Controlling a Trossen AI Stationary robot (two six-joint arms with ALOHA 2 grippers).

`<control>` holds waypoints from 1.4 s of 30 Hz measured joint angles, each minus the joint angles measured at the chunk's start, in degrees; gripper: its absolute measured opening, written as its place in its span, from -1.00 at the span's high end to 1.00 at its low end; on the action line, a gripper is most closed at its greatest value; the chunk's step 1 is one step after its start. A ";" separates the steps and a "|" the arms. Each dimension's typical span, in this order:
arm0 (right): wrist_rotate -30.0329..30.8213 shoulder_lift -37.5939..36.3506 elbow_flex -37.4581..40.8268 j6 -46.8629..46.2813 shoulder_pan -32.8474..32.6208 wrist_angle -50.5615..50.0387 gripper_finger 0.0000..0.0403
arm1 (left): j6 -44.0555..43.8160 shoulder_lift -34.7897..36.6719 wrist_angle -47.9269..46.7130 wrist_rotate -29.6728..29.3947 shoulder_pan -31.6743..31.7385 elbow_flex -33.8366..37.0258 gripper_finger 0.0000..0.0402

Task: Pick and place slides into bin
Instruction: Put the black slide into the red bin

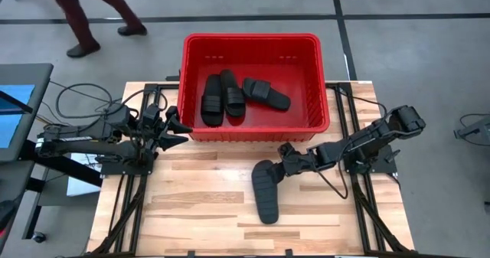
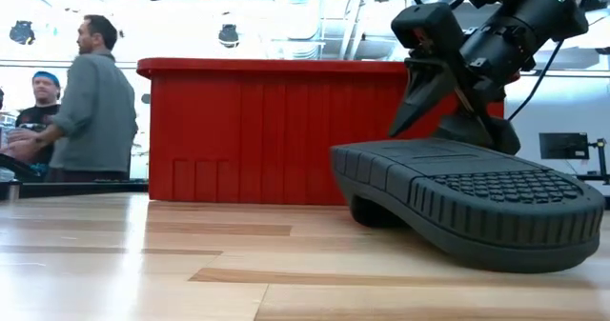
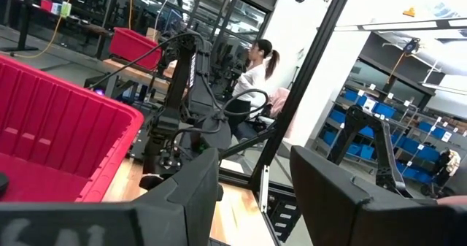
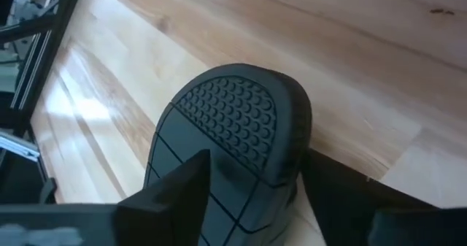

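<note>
One black slide (image 1: 266,191) lies sole up on the wooden table in front of the red bin (image 1: 253,128), its far end raised a little in the low view (image 2: 381,164). Three more slides (image 1: 230,96) lie inside the bin. My right gripper (image 1: 285,155) is open at the far end of the lone slide and slants down toward it. One finger is over the sole at its treaded end (image 4: 233,118), the other just off the edge. My left gripper (image 1: 178,128) is open and empty by the bin's near left corner. My right gripper is at the slide's far end (image 4: 284,158), slanting down from the table's right. I cannot tell whether the fingers (image 4: 182,187) touch its sides. The slide's near end (image 2: 534,235) rests on the table.
The bin stands at the table's far edge, its near wall (image 2: 257,140) just behind the slide. Bare wood lies to the left of and in front of the slide. People show beyond the table (image 2: 91,102) and one walks at the far left (image 1: 84,21).
</note>
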State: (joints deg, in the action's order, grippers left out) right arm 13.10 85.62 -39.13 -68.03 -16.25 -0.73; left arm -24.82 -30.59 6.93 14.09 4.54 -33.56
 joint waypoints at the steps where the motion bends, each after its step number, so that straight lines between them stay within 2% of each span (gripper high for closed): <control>1: -0.02 0.00 0.00 0.23 0.00 0.11 0.08 | -0.01 0.00 -0.01 0.00 0.00 0.00 0.19; 4: -0.60 0.00 -0.01 0.44 0.00 0.68 0.34 | -0.02 0.00 -0.01 0.14 0.00 0.00 0.19; 8: -0.68 -0.02 -0.11 0.41 0.02 0.87 0.82 | 0.00 0.00 -0.23 0.26 0.00 0.00 0.19; 9: -0.68 -0.02 -0.11 0.41 0.02 0.93 0.88 | 0.00 0.00 -0.25 0.28 0.00 0.00 0.19; 23: -2.31 -0.02 -0.14 -0.77 -2.74 7.90 0.89 | 0.02 0.00 -1.83 0.46 0.00 -0.02 0.19; 27: -1.45 -0.02 -2.81 0.30 -4.20 7.97 0.90 | 0.02 0.00 -2.05 0.44 0.00 -0.02 0.19; 35: 0.54 -0.05 -12.26 11.37 -3.86 6.95 0.91 | -0.04 0.00 -2.05 0.44 0.00 -0.02 0.19; 42: 1.55 -1.64 -24.60 25.47 -0.73 -3.91 0.91 | -1.06 0.00 -1.98 0.42 0.00 -0.02 0.19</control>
State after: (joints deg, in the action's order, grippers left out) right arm 14.65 83.98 -63.73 -42.56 -16.98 -4.65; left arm -25.87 -30.59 4.95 14.50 4.54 -33.58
